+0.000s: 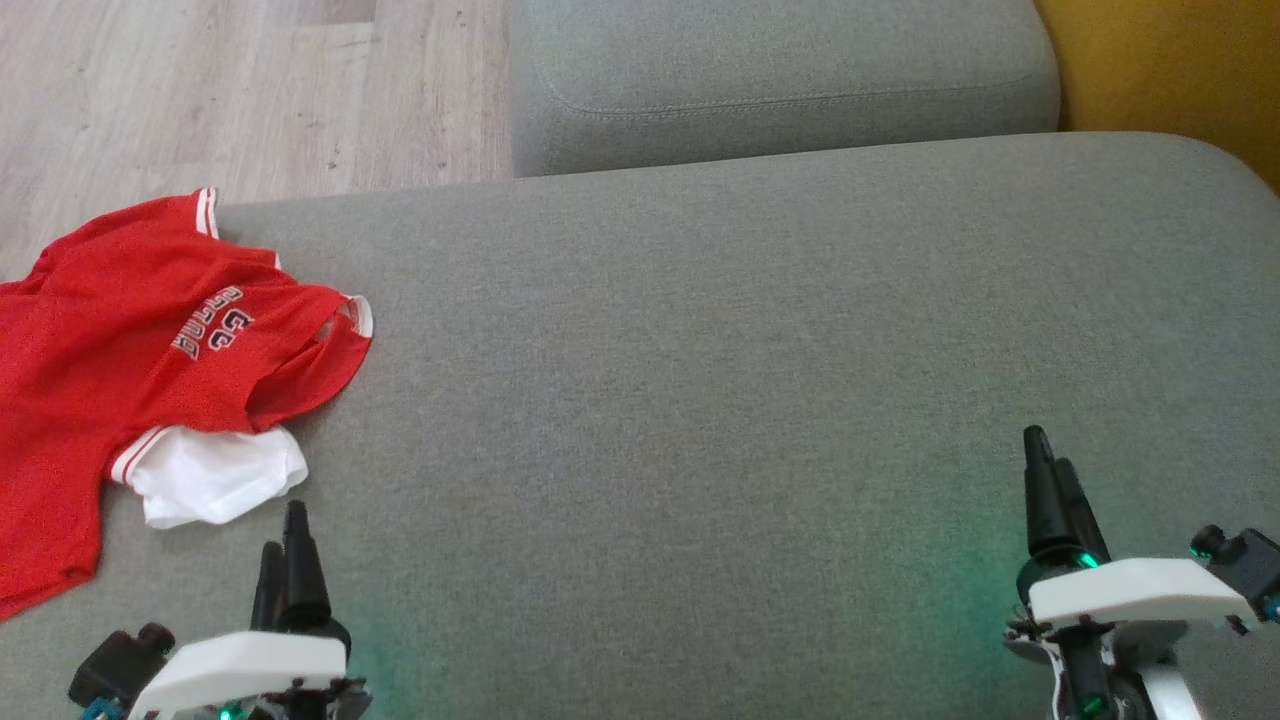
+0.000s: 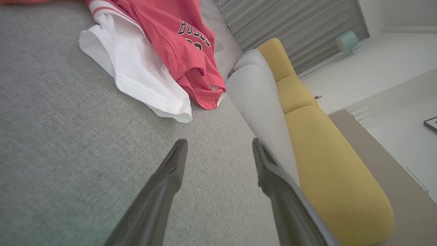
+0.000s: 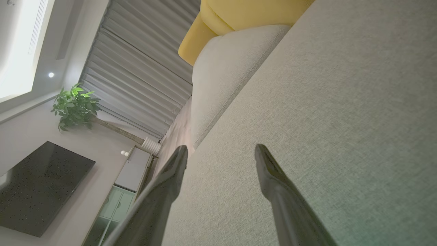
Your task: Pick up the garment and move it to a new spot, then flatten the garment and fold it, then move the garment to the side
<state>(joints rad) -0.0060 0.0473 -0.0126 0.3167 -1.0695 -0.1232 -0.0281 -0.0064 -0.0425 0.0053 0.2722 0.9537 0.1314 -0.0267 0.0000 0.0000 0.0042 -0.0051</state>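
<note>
Left claw [image 1: 283,530] stands at 7 o'clock in the head view, its 2 dark fingers parted and holding nothing. Right claw [image 1: 1048,450] stands at 4 o'clock, likewise spread wide and empty over bare grey fabric. Neither touches the garment [image 1: 150,330], a red jersey with white trim and dark lettering, which lies crumpled at 9 o'clock on the grey seat cushion [image 1: 700,350]. A white layer [image 1: 215,475] pokes out from under its 5 o'clock side. The left claw's tips sit just short of that white cloth, near but apart. A second grey cushion [image 1: 780,80] lies at 12 o'clock, a yellow cushion [image 1: 1170,70] at 1 o'clock and pale wood floor [image 1: 200,90] at 11 o'clock. Beyond the fingers in the right wrist view are grey curtains [image 3: 136,68], a leafy plant [image 3: 75,107] and a dark screen [image 3: 37,188].
</note>
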